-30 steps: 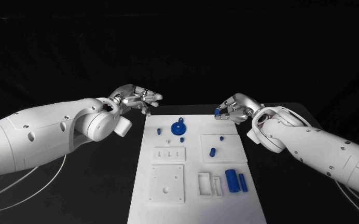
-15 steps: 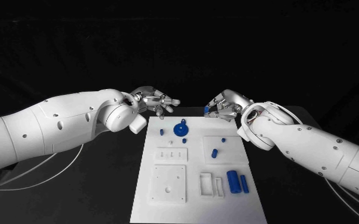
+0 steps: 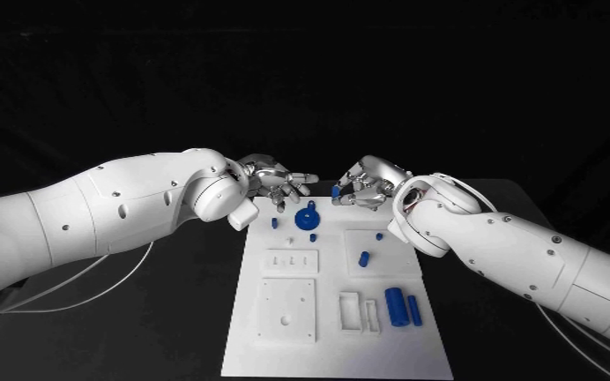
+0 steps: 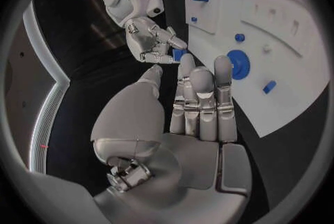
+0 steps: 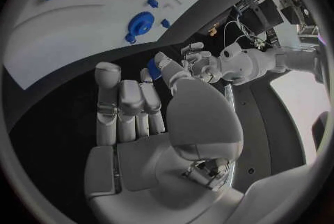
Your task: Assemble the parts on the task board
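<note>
- While the near end of the white board (image 3: 333,346) lies untouched on the black counter (image 3: 190,328), two blue cylinders (image 3: 402,306) lie at its near right beside a narrow white slot block (image 3: 348,312), and a square white plate (image 3: 285,310) sits at the near left.
- Further up the board, a small blue peg (image 3: 362,259) rests on the right-hand raised panel, with a tinier blue stud (image 3: 377,237) just beyond it.
- Near the far end, a blue gear-like disc (image 3: 307,219) lies flat, with small blue pegs beside it (image 3: 275,221).
- Over the last second both arms have swung inward, from about the board's far corners to just past its far edge, so the two hands are now close together beyond the disc.
- Left hand (image 3: 282,183): released, fingers spread and carrying nothing, hovering just beyond the disc.
- Right hand (image 3: 360,187): pinching a small blue part (image 3: 337,192) in its fingertips, off the board's far edge.
- My reading: the hands are meeting for a handover or for a joint placement near the disc; no seating has begun.
- The left wrist view shows the right hand (image 4: 155,41) from the front, with the blue part (image 4: 178,54) nipped at its fingertips, clearer than from above.
- The right wrist view shows the blue part (image 5: 153,68) from behind its own hand (image 5: 139,107), with the left hand (image 5: 198,62) facing it, still a clear gap away.
- From the head view alone I can tell that the two hands do not touch.
</note>
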### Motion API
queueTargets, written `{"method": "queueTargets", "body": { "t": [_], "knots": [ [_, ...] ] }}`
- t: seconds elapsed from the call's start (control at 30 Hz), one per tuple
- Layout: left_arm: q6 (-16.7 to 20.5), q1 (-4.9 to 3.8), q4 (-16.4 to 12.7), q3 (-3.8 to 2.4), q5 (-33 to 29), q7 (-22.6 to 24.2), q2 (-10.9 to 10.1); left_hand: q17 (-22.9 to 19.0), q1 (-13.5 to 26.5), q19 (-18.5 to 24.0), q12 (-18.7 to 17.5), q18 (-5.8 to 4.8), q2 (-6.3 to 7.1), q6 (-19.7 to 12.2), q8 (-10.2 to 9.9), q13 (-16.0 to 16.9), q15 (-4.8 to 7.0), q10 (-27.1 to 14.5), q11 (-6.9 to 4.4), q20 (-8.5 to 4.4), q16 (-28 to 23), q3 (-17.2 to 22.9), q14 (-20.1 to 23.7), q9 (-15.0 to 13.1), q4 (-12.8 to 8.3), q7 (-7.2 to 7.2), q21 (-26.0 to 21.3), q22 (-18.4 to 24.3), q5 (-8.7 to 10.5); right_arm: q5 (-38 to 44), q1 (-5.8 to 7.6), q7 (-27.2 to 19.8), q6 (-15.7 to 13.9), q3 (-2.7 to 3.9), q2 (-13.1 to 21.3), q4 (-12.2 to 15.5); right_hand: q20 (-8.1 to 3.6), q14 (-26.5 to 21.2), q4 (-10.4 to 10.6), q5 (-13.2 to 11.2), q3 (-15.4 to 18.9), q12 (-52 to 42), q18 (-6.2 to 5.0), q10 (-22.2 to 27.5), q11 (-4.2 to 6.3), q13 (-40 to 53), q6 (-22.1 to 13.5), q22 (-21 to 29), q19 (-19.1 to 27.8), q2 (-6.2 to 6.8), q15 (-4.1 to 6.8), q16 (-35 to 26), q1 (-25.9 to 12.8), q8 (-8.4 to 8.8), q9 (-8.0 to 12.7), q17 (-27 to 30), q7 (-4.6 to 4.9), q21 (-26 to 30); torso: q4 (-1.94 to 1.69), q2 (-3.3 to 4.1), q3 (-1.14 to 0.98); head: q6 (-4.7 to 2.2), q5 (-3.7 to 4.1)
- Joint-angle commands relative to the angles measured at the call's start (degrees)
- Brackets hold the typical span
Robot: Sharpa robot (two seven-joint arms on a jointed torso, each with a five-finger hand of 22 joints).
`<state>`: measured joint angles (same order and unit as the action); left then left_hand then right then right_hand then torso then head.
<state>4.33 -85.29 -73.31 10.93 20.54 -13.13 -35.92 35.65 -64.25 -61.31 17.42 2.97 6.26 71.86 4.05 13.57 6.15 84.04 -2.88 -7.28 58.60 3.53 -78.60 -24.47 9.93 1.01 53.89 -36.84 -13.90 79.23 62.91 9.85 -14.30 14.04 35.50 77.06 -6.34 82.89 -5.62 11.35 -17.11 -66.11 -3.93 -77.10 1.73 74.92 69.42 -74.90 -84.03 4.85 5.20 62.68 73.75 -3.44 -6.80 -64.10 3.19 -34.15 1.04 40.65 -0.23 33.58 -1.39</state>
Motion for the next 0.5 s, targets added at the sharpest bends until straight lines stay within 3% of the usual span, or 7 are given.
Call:
{"method": "queueTargets", "body": {
  "t": [0.03,0.1,0.13,0.17,0.2,0.3,0.5],
  "knots": [
    [-1.4,-0.18,0.1,-0.03,2.3,-3.3,0.6,0.0,0.0,0.5,0.6,-0.87,0.38,0.3,0.1,0.5,0.16,2.4,-0.42,-0.08,0.8,0.1,0.4,-3.3,0.1,-0.56,0.3,-0.5,-2.62,1.0,0.06,1.4,1.7,-0.17,-0.5,0.5,-0.17,0.3,0.0,0.2,-0.3,-0.1,-0.62,-0.3,0.02,0.0,0.3,-2.7,-2.8,0.22,0.1,0.0,-0.1,-0.19,-0.1,0.0,-0.04,-0.2,0.03,0.07,-0.07,0.03,-0.01],
    [-1.4,-0.18,0.1,-0.03,2.6,-3.6,0.8,-0.1,0.0,0.7,0.8,-0.96,0.36,-0.1,-0.1,0.9,0.22,2.4,-0.47,-0.15,1.5,0.0,0.8,-8.0,0.2,-0.75,0.4,-1.0,-3.43,1.0,0.1,1.5,1.9,-0.31,-0.7,0.6,-0.17,0.3,0.0,0.2,-0.3,-0.1,-0.62,-0.3,0.02,0.0,0.3,-2.7,-2.8,0.17,0.09,0.0,-0.1,-0.18,-0.1,0.0,-0.04,-0.2,0.05,0.08,-0.06,-0.03,-0.08],
    [-1.3,-0.18,0.1,-0.02,2.7,-3.8,0.9,-0.1,0.0,0.7,0.7,-0.96,0.37,-0.1,-0.1,0.9,0.19,2.4,-0.49,-0.15,1.5,0.0,0.8,-8.2,0.2,-0.79,0.4,-1.1,-3.45,1.0,0.12,1.5,2.0,-0.39,-0.8,0.7,-0.17,0.3,0.0,0.2,-0.3,-0.1,-0.62,-0.3,0.02,0.0,0.3,-2.7,-2.8,0.17,0.09,0.0,-0.1,-0.18,-0.1,0.0,-0.04,-0.2,0.04,0.08,-0.07,-0.03,-0.08],
    [-1.3,-0.18,0.1,-0.02,3.0,-3.9,1.0,-0.5,0.0,0.9,0.5,-0.91,0.5,-0.6,-0.2,1.1,0.14,2.4,-0.49,-0.09,1.7,0.1,1.0,-10.7,0.4,-0.68,0.3,-1.5,-3.45,1.0,0.15,1.6,2.2,-0.47,-0.9,0.7,-0.17,0.3,0.0,0.2,-0.3,-0.1,-0.62,-0.3,0.02,0.0,0.3,-2.7,-2.8,0.17,0.09,0.0,-0.1,-0.18,-0.1,0.0,-0.04,-0.2,0.0,0.08,-0.05,-0.04,-0.09],
    [-1.3,-0.18,0.1,-0.02,3.3,-4.1,1.1,-0.7,0.0,0.9,0.4,-0.89,0.53,-0.7,-0.3,1.2,0.13,2.3,-0.43,-0.05,1.8,0.2,1.0,-11.4,0.5,-0.73,0.2,-1.7,-3.16,1.0,0.18,1.7,2.3,-0.54,-1.0,0.8,-0.18,0.3,0.0,0.2,-0.3,-0.1,-0.62,-0.3,0.03,0.0,0.3,-2.7,-2.8,0.17,0.11,0.0,-0.2,-0.19,-0.1,0.0,-0.07,-0.3,-0.03,0.09,-0.05,-0.04,-0.09],
    [-1.2,-0.18,0.2,-0.02,4.3,-4.7,1.4,-1.0,0.4,0.9,0.4,-0.87,1.13,-0.9,-0.3,1.3,0.08,2.3,-0.37,0.0,2.0,0.1,1.1,-11.9,1.1,-0.62,0.1,-1.9,-0.87,1.0,0.26,1.8,2.5,-0.72,-1.3,0.9,-0.18,0.3,0.1,0.3,-0.2,-0.1,-0.63,-0.3,0.04,0.0,0.3,-2.7,-2.8,0.21,0.11,0.0,-0.3,-0.18,-0.1,0.0,-0.07,-0.3,-0.04,0.11,-0.03,-0.1,-0.12],
    [-1.0,-0.18,0.3,-0.01,6.3,-6.1,2.0,-1.3,0.4,0.9,0.3,-0.84,1.61,-1.0,-0.3,1.5,0.05,2.3,-0.33,0.05,2.2,0.2,1.2,-12.5,1.7,-0.56,0.0,-2.2,-0.02,1.1,0.34,1.9,3.0,-0.87,-1.8,1.3,-0.19,0.3,0.1,0.7,0.0,-0.1,-0.63,-0.3,0.05,0.0,0.3,-2.8,-2.8,0.2,0.12,0.0,-0.4,-0.19,-0.1,0.0,-0.1,-0.4,-0.04,0.15,0.02,-0.02,0.11]
  ]
}}
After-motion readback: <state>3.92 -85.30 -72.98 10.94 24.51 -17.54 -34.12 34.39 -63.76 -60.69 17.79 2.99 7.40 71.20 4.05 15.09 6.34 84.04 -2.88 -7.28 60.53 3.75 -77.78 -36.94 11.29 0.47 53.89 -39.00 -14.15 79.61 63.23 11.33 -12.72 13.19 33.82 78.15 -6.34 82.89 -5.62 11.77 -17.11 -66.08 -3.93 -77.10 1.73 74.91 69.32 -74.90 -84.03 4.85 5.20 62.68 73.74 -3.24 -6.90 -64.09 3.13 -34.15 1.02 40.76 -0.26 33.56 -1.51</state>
